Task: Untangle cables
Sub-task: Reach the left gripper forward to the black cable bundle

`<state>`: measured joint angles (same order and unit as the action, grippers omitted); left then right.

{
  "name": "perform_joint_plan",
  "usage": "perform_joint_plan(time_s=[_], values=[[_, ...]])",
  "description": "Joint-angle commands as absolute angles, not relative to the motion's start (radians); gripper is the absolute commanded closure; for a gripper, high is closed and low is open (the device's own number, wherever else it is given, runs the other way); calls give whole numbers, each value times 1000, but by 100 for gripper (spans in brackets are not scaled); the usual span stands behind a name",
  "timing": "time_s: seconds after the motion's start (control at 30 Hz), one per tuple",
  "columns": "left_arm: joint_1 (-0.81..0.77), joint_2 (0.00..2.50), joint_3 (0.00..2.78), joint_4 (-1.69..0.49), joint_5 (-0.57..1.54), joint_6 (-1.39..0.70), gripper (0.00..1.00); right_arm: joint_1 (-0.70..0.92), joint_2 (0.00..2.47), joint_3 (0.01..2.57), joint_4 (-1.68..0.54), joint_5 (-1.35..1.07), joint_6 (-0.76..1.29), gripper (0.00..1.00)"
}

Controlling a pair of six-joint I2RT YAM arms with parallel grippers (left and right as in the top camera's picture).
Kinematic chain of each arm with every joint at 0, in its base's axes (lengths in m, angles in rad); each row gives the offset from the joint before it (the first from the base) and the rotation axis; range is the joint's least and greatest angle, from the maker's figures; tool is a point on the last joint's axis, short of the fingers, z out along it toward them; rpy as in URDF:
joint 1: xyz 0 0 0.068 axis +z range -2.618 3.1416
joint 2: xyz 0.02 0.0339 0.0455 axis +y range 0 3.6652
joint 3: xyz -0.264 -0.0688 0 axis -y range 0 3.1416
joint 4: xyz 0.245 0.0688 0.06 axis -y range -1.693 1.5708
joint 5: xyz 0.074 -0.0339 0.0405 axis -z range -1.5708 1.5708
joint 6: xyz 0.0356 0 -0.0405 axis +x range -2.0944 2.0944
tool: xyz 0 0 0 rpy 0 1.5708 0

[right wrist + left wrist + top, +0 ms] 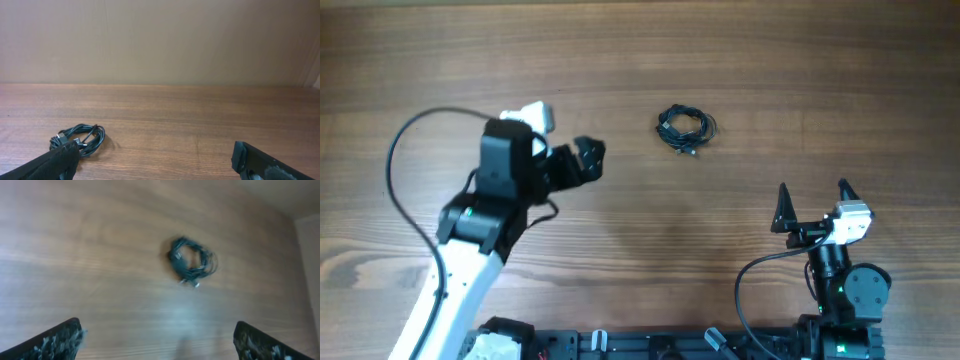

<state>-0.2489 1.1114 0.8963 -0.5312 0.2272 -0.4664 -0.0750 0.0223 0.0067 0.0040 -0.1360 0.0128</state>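
The cables are thin black cords wound into one small coiled bundle with plug tips, lying on the wooden table at the upper middle. The bundle shows blurred in the left wrist view and at the lower left of the right wrist view. My left gripper is open and empty, left of the bundle with a gap between, its fingers spread wide. My right gripper is open and empty at the lower right, well away from the bundle; its fingertips frame the right wrist view.
The wooden table fills the view. A thick black arm cable loops out to the left of my left arm. The arm bases and a black rail lie along the front edge. A plain wall stands behind the table.
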Motion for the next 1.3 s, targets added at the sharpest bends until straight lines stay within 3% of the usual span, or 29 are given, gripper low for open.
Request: perform_joint_plan(time_s=[0.0, 0.17, 0.33, 0.43, 0.53, 0.6, 0.7, 0.73, 0.83, 0.87, 0.9, 1.0, 1.2, 1.27], values=[[-351, 1270, 1044, -529, 162, -506, 3, -79, 20, 6, 8, -127, 2, 0], [-470, 1522, 1083, -322, 163, -647, 13, -79, 20, 6, 8, -127, 2, 0], [-580, 1726, 1083, -107, 83, -694, 14, -79, 20, 6, 8, -127, 2, 0], [-609, 1852, 1083, 3, 28, -812, 1, -79, 20, 6, 8, -127, 2, 0], [-611, 1930, 1083, 100, 7, -928, 1, -79, 20, 6, 8, -127, 2, 0], [-611, 1963, 1083, 121, -45, -1021, 9, -79, 20, 6, 8, -127, 2, 0], [-611, 2016, 1083, 132, -51, -1154, 35, -79, 20, 6, 8, -127, 2, 0], [-611, 2031, 1083, 132, -51, -1154, 51, -79, 20, 6, 8, -127, 2, 0], [-614, 2058, 1083, 142, -56, -1153, 67, -79, 20, 6, 8, -127, 2, 0], [-614, 2061, 1083, 139, -62, -1152, 86, -79, 20, 6, 8, -127, 2, 0], [-614, 2061, 1083, 139, -66, -1131, 96, -79, 20, 6, 8, -127, 2, 0], [-588, 2033, 1083, 95, -50, -1051, 96, -79, 20, 6, 8, -127, 2, 0], [-556, 1778, 1083, -255, -50, -1056, 96, -79, 20, 6, 8, -127, 2, 0], [-556, 1679, 1083, -463, -51, -1221, 96, -79, 20, 5, 8, -127, 2, 0]])
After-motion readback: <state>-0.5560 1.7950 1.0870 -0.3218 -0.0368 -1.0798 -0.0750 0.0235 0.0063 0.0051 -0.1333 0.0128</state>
